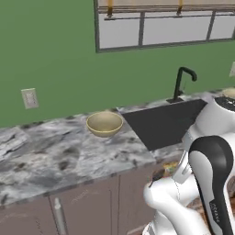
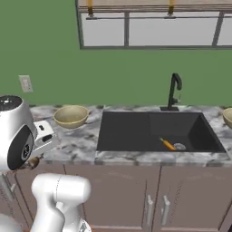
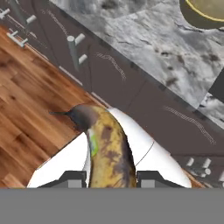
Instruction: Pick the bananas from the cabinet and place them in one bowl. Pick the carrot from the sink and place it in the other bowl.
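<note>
Currently, from the left: a white wall socket (image 2: 25,83) sits on the green wall above the grey-veined marble counter (image 1: 55,151). Further along stands a shallow round tan-yellow bowl with a brighter yellow rim (image 1: 104,123), upright on the counter, just beside the left edge of the large matte black rectangular sink (image 2: 156,132), apart from it. The bowl's inside looks bare in both base views.

Sink: a small orange carrot stub (image 2: 167,144) lies on the basin floor toward the right, its end just beside the silver drain (image 2: 180,146). A black gooseneck tap (image 2: 174,92) stands on the back rim, below the grey-framed window (image 2: 149,29). At the far right edge of the right base view the twin tan-yellow bowl (image 2: 228,117) is partly cut off, resting on the counter right of the sink.

Gripper (image 3: 110,177): hand view shows it low, in front of the mauve-brown lower cabinet doors with silver bar handles (image 3: 73,52), over the wood-plank floor (image 3: 30,127). The two dark fingertips (image 3: 72,177) are pinching a curved yellow banana with brown-black blotches (image 3: 107,148), one tip on each side of the fruit; its dark stem end curves to the left in the hand view, over the wood floor. The second banana cannot be made out. The near bowl's rim shows at the upper right corner of the hand view, well apart from the held banana.
</note>
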You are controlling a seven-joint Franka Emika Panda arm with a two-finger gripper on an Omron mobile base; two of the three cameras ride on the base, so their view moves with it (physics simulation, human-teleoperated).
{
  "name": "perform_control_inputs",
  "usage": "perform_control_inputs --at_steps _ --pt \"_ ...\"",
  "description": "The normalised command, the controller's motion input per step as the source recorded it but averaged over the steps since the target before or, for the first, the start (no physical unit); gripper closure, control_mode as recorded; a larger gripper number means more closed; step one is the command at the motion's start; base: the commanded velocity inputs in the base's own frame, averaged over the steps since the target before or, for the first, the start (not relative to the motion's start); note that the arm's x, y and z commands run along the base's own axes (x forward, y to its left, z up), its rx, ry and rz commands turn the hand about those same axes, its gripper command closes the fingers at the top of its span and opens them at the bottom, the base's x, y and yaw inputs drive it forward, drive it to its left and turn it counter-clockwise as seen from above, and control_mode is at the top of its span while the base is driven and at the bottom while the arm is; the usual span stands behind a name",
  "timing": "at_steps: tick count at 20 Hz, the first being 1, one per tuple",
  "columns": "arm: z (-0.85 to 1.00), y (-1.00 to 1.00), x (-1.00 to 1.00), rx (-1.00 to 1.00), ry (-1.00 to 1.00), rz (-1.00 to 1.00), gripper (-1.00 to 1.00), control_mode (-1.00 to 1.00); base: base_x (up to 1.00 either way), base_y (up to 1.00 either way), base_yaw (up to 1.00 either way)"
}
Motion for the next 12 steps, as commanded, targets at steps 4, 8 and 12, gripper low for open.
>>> perform_control_inputs --at_steps 4,8,12 --pt "0.0 0.0 0.0 0.0 0.0 0.0 1.0 1.0 1.0 0.72 -0.01" --pt "0.0 0.13 0.25 0.0 0.02 -0.01 1.0 -1.0 0.75 0.47 -0.01" --pt "0.0 0.36 1.0 0.0 0.11 -0.04 1.0 -1.0 0.0 0.0 0.0"
